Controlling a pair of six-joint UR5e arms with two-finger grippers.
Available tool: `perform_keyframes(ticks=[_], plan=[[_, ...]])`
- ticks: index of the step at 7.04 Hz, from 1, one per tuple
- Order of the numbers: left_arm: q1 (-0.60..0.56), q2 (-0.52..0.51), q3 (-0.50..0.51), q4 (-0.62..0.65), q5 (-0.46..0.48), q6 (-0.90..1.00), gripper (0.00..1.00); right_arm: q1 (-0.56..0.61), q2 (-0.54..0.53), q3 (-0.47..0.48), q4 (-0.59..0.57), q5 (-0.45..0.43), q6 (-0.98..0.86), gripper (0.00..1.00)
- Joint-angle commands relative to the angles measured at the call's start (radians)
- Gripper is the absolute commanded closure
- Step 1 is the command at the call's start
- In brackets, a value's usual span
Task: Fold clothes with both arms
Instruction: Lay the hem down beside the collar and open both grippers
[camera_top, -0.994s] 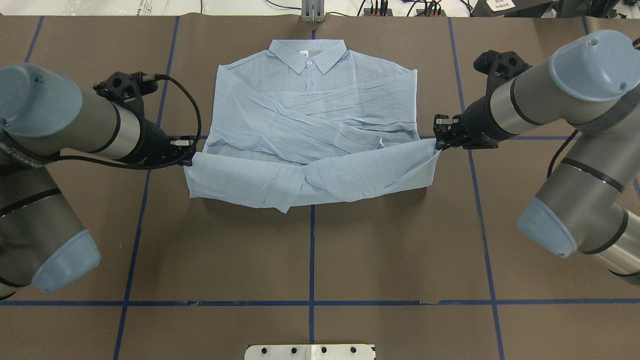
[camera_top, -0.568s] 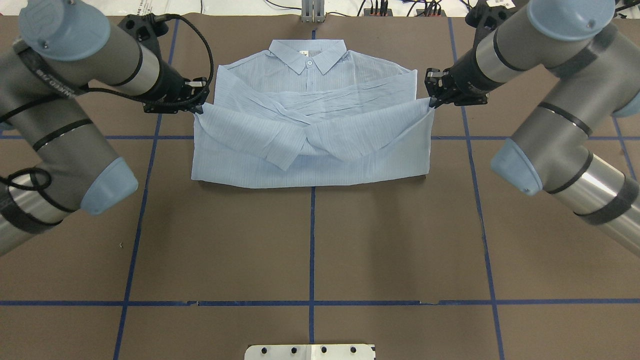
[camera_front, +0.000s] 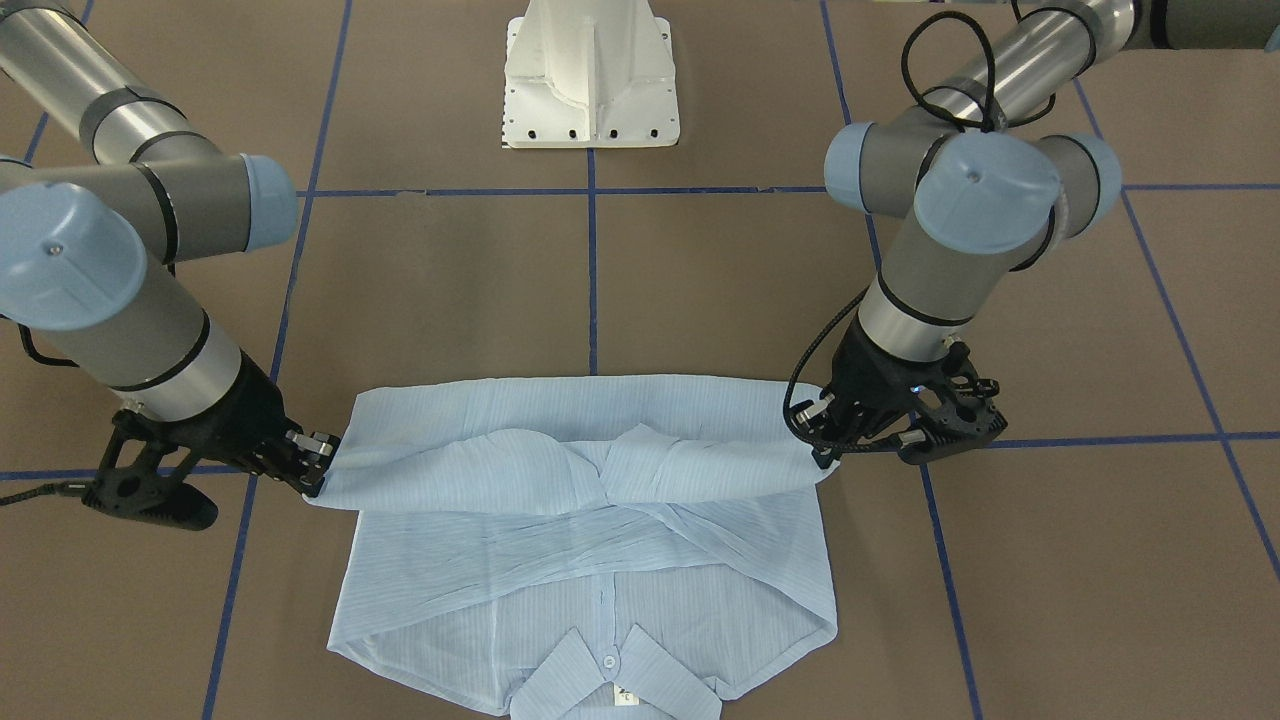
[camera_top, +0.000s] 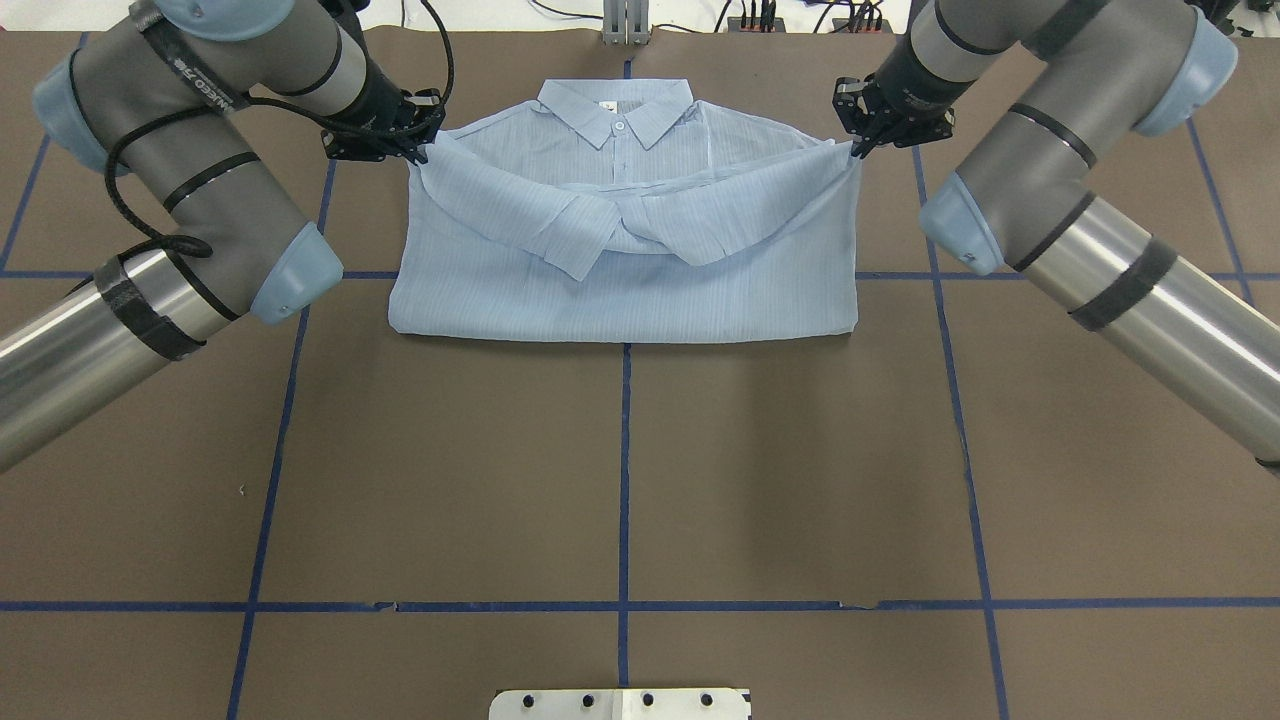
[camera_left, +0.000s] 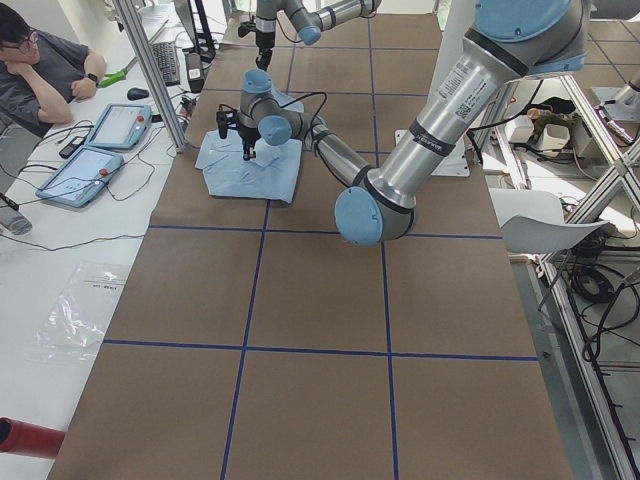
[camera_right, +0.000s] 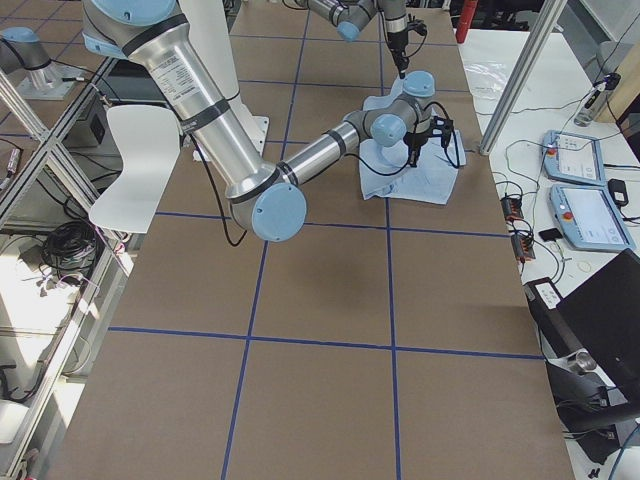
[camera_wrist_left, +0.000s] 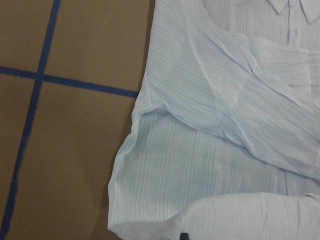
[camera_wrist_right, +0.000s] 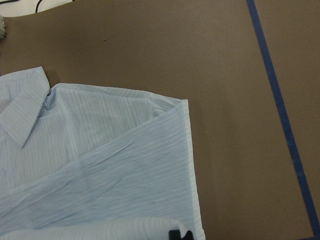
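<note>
The left gripper (camera_top: 425, 148) pinches one corner of the shirt's (camera_top: 625, 290) folded-up lower edge. The right gripper (camera_top: 858, 148) pinches the opposite corner, and both are held just beside the shoulders. The shirt lies on the brown table (camera_top: 620, 480), its lower half doubled up toward the collar (camera_top: 615, 105), which shows uncovered at the far edge.

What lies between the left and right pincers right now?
Only the shirt: its folded-over edge runs from the left pincer to the right pincer, a corner in each. Overhead view shows it.
</note>
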Motion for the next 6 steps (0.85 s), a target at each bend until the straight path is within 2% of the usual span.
perform_keyframes(ticks=[1,3,5,6], plan=[[-0.004,-0.008,0.127,-0.116,0.003,0.000,1.00,0.001,0.102,-0.143,0.002,0.001,-0.031,1.00],[-0.008,-0.017,0.165,-0.143,0.003,0.000,1.00,0.003,0.140,-0.211,0.005,-0.001,-0.045,1.00],[-0.010,-0.029,0.193,-0.146,0.008,0.000,1.00,0.003,0.140,-0.325,0.159,-0.004,-0.052,1.00],[-0.011,-0.031,0.201,-0.147,0.008,0.000,1.00,0.001,0.140,-0.334,0.161,-0.007,-0.053,1.00]])
